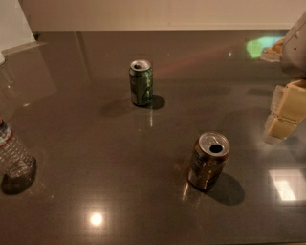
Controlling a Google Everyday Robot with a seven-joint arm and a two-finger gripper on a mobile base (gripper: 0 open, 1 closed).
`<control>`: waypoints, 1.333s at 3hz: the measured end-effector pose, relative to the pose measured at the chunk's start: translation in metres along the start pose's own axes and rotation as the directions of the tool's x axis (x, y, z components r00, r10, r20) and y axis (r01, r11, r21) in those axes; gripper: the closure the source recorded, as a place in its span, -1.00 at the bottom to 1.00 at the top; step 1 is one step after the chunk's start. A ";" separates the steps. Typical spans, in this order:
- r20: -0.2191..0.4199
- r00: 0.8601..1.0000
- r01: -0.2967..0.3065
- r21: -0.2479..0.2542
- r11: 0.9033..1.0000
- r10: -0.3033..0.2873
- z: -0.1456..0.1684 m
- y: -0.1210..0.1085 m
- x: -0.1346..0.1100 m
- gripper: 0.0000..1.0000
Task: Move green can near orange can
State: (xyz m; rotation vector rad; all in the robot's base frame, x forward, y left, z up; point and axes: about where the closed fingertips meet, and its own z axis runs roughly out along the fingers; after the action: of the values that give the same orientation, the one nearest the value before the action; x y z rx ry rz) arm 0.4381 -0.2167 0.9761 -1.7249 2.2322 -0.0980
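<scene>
Two cans are standing upright on the dark, glossy counter (71, 119), and they are well apart from each other. The green can (141, 83) is sitting toward the far middle of the counter, with its silver top showing an opened mouth and pale markings running down its side. It is casting a small shadow to its right. The orange can (208, 161) is standing closer to the camera and more to the right, also with an opened silver top, and its shadow is falling to the right too. Nothing is lying between the two cans.

The gripper (286, 112) is hanging at the right edge of the view, pale yellow in colour, above the counter. It is staying farther back than the orange can and to the right of it, and it is far from the green can. It is not touching either can and is not holding anything that I can see; whether it is open or closed, I cannot tell.

A clear plastic bottle (14, 160) is standing at the left edge, partly cut off by the frame. Several light spots are reflecting on the counter surface, and a pale wall (158, 14) is running along the back.
</scene>
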 end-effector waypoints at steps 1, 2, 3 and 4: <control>0.002 1.000 0.001 0.003 1.000 -0.001 0.000 -0.001 -0.001 -1.00; 0.045 0.999 -0.008 0.010 1.000 0.007 0.007 -0.022 -0.013 -1.00; 0.117 0.993 -0.037 0.002 0.999 0.037 0.019 -0.052 -0.028 -1.00; 0.202 0.978 -0.054 -0.006 0.999 0.054 0.036 -0.077 -0.047 -1.00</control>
State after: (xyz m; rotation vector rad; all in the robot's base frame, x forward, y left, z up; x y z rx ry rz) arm 0.5303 -0.1874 0.9709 -1.5946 2.1278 0.0868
